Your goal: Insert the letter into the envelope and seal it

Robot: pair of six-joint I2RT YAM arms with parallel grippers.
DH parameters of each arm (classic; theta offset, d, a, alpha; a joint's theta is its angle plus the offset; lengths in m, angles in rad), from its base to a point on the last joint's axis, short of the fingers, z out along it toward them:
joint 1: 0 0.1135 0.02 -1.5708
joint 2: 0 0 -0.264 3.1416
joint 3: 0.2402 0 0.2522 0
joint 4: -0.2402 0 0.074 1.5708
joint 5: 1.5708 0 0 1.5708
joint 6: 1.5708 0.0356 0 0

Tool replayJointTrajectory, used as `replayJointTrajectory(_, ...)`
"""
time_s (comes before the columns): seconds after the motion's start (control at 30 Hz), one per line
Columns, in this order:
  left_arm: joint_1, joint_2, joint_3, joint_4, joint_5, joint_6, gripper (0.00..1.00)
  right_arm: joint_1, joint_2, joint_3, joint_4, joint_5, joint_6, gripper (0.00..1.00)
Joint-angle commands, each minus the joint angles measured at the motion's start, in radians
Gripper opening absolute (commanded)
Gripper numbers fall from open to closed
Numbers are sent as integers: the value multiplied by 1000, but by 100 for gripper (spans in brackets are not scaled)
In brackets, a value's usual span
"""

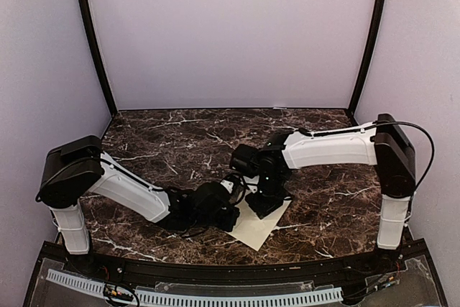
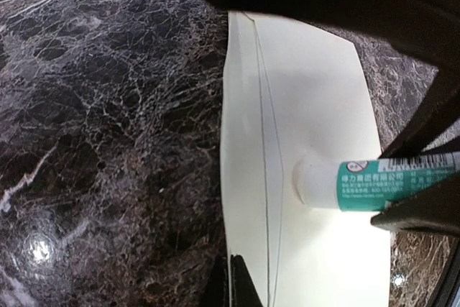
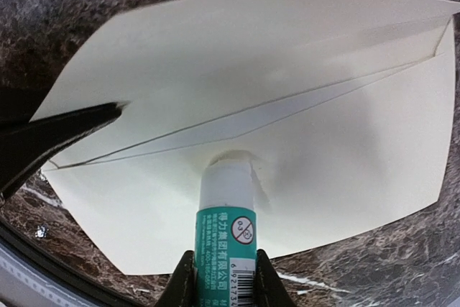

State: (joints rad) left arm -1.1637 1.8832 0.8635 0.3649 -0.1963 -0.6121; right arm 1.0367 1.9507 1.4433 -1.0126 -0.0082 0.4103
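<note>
Marble table [image 1: 165, 134], dark brown with white veining.

Left side: the left arm reaches in low from the left toward the centre. Left gripper [image 2: 230, 285] is clenched, fingers pressed together with the envelope's edge between them. The tips sit down at the near left edge of the envelope [image 1: 262, 231]. In the right wrist view the same fingers show as a dark wedge lying on the envelope's left corner. They pinch the paper; how hard they press cannot be told.

Centre: the envelope lies flat on the table, near the front edge, turned at an angle, between the two grippers and partly under them. It is plain pale cream. A long thin line runs across it, with a narrow shaded band alongside. Whether the flap is folded open or shut cannot be told.

Right of centre: a glue stick [image 3: 226, 235], green label with printed characters and a barcode, white neck. Its white tip rests against the envelope just beside the long line, roughly mid-length.

Right side: the right arm comes in from the right and points down over the envelope. Right gripper [image 3: 224, 264] grasps the glue stick by its green body, one finger on each side.
</note>
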Motion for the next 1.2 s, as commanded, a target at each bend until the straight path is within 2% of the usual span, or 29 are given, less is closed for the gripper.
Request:
replayJointTrajectory(0.0,1,-15,17,-30,-11,-9,0,39,-27,-43,45,-134,39,0)
replayJointTrajectory(0.17,1,-14,18,-31,-7,-10,0,43,-38,-93,158,-236,51,0)
replayJointTrajectory(0.37,1,-14,19,-29,4,-10,0,41,-17,-115,223,-249,70,0)
replayJointTrajectory(0.53,1,-17,19,-32,6,-9,0,19,-10,-120,187,-212,71,0)
replayJointTrajectory(0.7,1,-16,19,-29,14,-7,0,-40,-30,-146,167,-86,80,0)
replayJointTrajectory(1.17,-5,-16,25,-35,13,8,0,-109,0,-147,190,16,64,0)
